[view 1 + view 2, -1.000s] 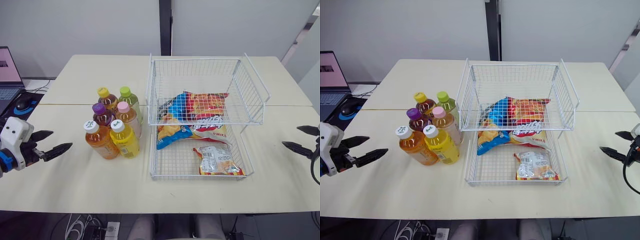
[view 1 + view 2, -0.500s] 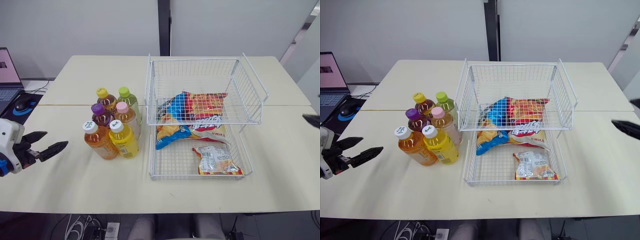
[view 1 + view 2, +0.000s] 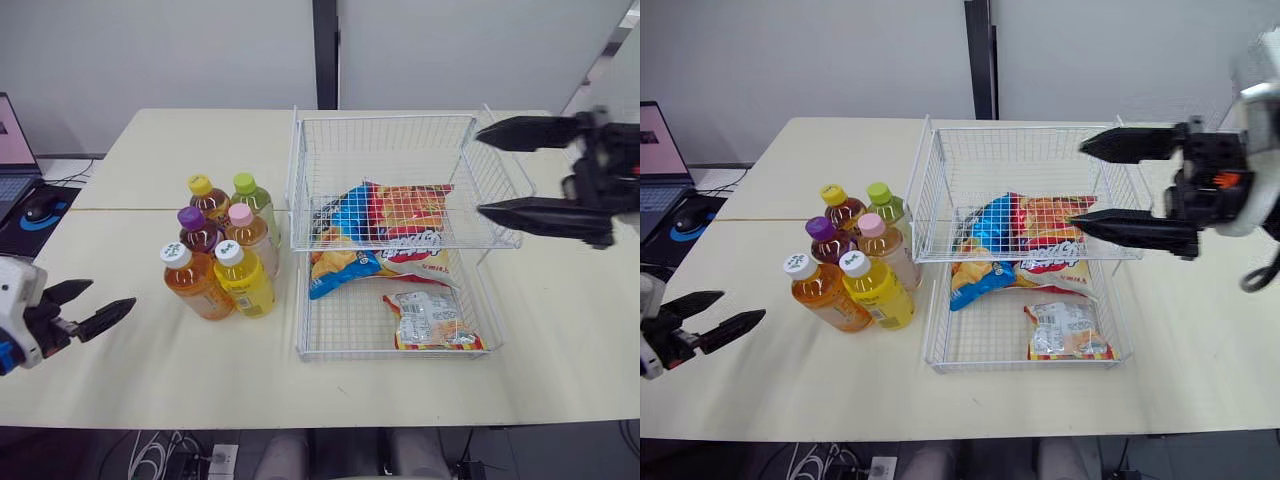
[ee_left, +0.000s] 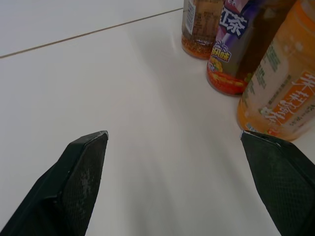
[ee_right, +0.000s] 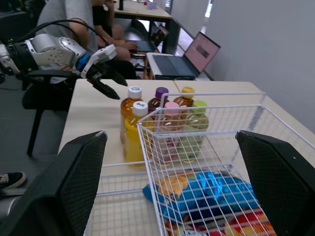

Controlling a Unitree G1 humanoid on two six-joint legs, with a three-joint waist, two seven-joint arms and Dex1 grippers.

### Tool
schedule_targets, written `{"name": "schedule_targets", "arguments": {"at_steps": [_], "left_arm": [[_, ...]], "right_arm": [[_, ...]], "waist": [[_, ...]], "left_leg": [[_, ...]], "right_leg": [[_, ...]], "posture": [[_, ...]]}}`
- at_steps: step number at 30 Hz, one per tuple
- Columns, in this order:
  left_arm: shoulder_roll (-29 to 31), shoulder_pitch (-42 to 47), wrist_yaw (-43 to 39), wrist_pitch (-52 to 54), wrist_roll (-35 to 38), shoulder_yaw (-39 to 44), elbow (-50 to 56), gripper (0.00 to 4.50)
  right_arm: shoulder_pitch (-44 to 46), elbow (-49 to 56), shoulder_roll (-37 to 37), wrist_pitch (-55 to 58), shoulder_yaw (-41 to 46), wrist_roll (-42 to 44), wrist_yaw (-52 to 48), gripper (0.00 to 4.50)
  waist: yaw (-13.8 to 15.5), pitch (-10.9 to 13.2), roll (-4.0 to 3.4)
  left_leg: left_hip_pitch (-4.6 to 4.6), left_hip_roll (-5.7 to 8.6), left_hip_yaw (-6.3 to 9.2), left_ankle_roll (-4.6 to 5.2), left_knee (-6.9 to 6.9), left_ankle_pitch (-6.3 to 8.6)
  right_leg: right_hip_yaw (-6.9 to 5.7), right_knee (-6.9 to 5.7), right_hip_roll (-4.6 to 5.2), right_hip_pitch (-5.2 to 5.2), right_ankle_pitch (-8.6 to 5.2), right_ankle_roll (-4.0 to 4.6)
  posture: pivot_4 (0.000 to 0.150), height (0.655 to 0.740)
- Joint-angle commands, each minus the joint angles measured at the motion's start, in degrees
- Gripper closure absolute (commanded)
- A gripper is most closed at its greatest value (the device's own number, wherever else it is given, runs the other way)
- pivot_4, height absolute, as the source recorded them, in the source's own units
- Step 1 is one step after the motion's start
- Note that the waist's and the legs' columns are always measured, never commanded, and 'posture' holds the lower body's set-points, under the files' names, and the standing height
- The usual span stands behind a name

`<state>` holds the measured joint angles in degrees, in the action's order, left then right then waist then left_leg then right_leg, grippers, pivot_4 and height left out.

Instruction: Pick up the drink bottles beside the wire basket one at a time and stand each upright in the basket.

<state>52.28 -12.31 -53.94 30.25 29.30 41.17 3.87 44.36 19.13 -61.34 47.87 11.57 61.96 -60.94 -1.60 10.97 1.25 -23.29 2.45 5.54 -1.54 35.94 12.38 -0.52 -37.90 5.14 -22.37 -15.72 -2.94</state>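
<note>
Beige table (image 3: pixel 150 370): wire basket (image 3: pixel 380 118) holds snack bags (image 3: pixel 400 215), no bottles yet. Six drink bottles (image 3: pixel 225 255) stand clustered just left of it. Right gripper (image 3: pixel 480 172) hovers over basket, spread wide, empty; left gripper (image 3: pixel 112 294) spread, empty, aimed at bottles, likely the picker.

My left gripper (image 3: pixel 112 295) low at my left side, 2 fingers spread apart and pointing inward, my right gripper (image 3: pixel 479 172) held high at my right, 2 fingers parted wide, tips pointing left

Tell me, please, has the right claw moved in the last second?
Yes: the right claw swung left, from well right of the basket to above its right side.
</note>
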Motion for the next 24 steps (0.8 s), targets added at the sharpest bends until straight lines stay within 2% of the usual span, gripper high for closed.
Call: {"name": "schedule_targets", "arguments": {"at_steps": [1,6,13,24], "left_arm": [[-1.56,-3.46,0.80,1.86,2.60,6.27,6.72,0.03],[-5.54,-9.15,1.98,7.04,8.45,12.24,17.44,0.03],[-6.24,-12.74,5.12,15.31,17.55,18.27,28.07,0.03],[-5.40,-7.79,15.93,20.88,30.48,19.28,34.66,0.03]], "right_arm": [[3.28,0.57,1.40,0.21,-2.91,-1.94,-0.28,0.00],[4.15,-0.48,3.71,-1.56,-6.02,-4.43,-5.05,0.00],[7.43,-3.44,7.10,-1.04,-8.41,-5.58,-9.30,0.00],[8.26,-3.26,9.12,-1.42,-9.18,-8.30,-11.30,0.00]], "waist": [[0.17,0.00,0.00],[0.48,-0.02,0.03],[0.59,-0.02,0.03],[0.64,-0.02,0.03]], "left_leg": [[-0.02,0.00,0.02,-0.01,0.01,0.01],[-0.06,0.02,0.02,-0.02,0.04,0.01],[-0.03,-0.03,0.05,-0.02,0.06,0.01],[-0.02,-0.03,0.00,-0.02,0.07,0.01]], "right_leg": [[0.00,0.02,0.00,0.00,0.00,0.00],[-0.04,0.09,0.00,0.02,0.02,-0.04],[-0.09,0.06,-0.10,0.04,0.05,0.02],[-0.06,0.05,-0.15,0.04,0.06,0.02]], "posture": [[0.150,0.7400],[0.150,0.7400],[0.150,0.7400],[0.150,0.7400]]}}
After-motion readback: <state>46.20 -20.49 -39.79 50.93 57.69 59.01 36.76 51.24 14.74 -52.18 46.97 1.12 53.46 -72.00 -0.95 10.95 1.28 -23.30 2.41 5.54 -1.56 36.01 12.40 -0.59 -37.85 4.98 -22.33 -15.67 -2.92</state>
